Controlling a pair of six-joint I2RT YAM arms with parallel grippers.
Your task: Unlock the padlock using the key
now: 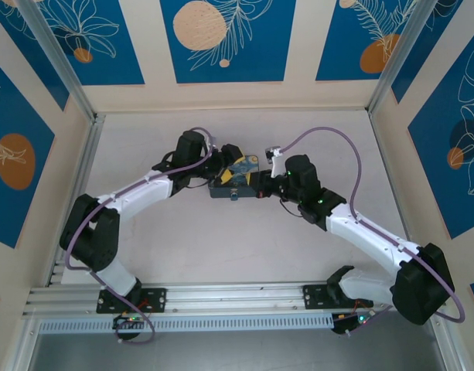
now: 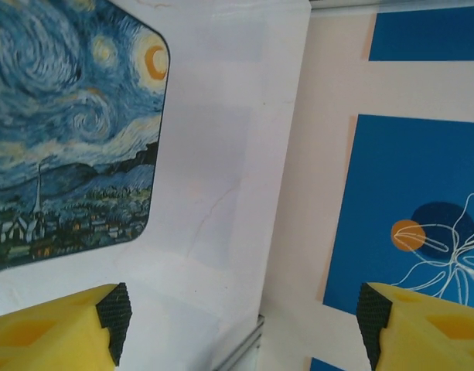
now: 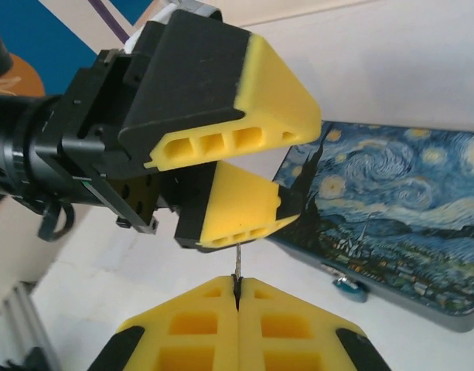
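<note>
A starry-night painted box (image 2: 66, 131) lies flat on the white table (image 1: 221, 247), ringed by blue floral wall panels (image 1: 221, 39).

White shells and chunky black joint housings make up the left arm (image 1: 140, 193) and right arm (image 1: 368, 232), a lilac cable (image 1: 329, 131) looping along each. Tiny green lights (image 1: 320, 202) glow. The left gripper (image 3: 298, 166) and right gripper (image 3: 237, 292) wear yellow, hollow-celled wedge fingers (image 3: 275, 93).

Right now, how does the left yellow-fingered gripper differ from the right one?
The left gripper is open, fingers wide apart; the right gripper is shut. The left gripper holds nothing; the right gripper pinches the thin dark grey metal key. Both have yellow fingers.
</note>
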